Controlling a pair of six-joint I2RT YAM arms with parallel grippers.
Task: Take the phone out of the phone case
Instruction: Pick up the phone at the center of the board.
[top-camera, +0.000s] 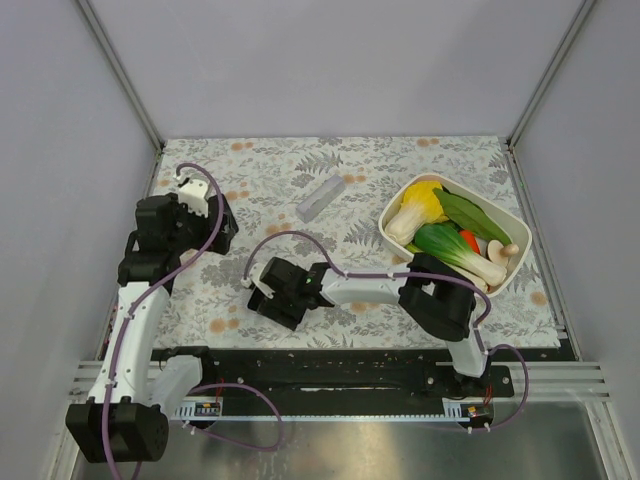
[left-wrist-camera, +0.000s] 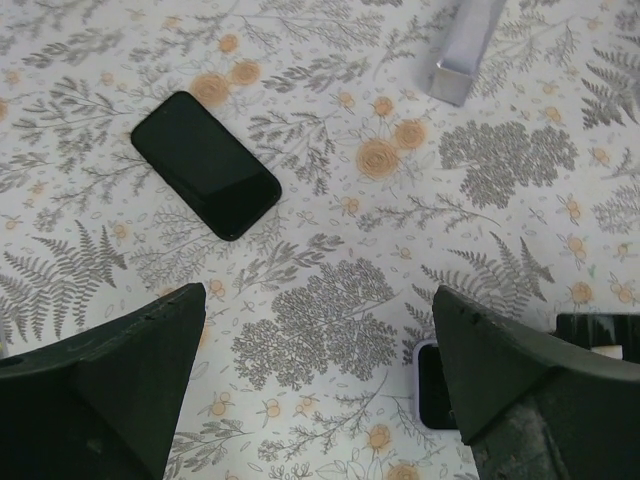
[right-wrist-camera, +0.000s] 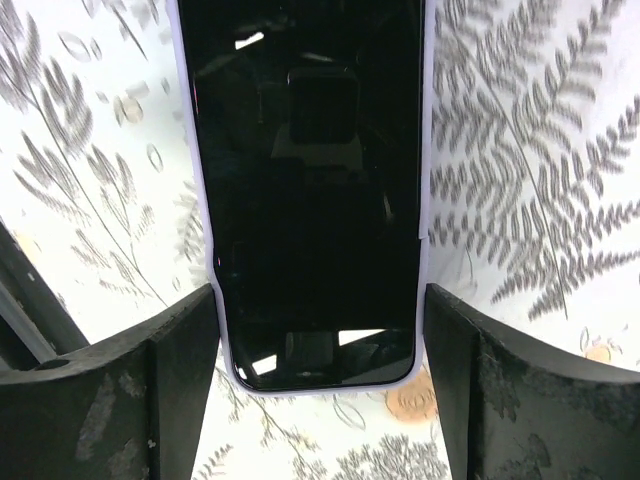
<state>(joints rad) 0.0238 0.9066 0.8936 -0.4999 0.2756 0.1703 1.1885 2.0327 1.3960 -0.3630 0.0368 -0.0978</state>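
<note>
right gripper (right-wrist-camera: 320, 300) at 8 o'clock on table (top-camera: 400, 160): fingers closed, gripping cased phone (right-wrist-camera: 305, 180) | phone face-up inside lilac phone case (right-wrist-camera: 330, 388), lying flat | left gripper (left-wrist-camera: 318, 300) at 9 o'clock: spread, grasping nothing | 1 bare black handset (left-wrist-camera: 205, 165) at its 11 o'clock

I am finding no readable text, label, brand or number anywhere; the phone (right-wrist-camera: 310, 190) is showing only dark reflections.

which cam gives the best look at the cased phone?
Right wrist: the cased phone fills the frame, screen up, pale case rim visible, between the fingers of the right gripper. Left wrist catches only what looks like one corner at its lower right. Top external: hidden beneath the right gripper.
</note>
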